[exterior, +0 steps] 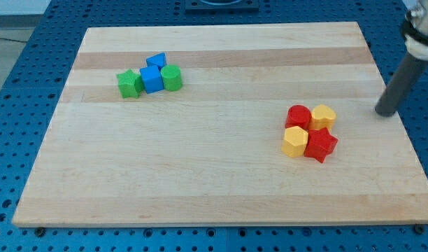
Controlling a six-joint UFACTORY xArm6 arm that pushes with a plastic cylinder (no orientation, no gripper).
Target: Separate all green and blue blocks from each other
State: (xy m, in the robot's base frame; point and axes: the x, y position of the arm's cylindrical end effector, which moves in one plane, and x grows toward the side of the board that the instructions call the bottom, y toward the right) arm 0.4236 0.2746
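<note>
A tight cluster sits at the board's upper left. A green star block (130,83) is on its left, a blue cube (152,79) in the middle, a green cylinder block (172,78) on the right, and a second blue block (157,61) just above. All touch or nearly touch. My tip (386,112) is at the board's right edge, far to the right of this cluster.
A second cluster lies at the right centre: a red cylinder (298,116), a yellow hexagon block (323,116), a yellow block (294,141) and a red star block (320,145). My tip is just right of it. The wooden board (214,175) sits on a blue pegboard.
</note>
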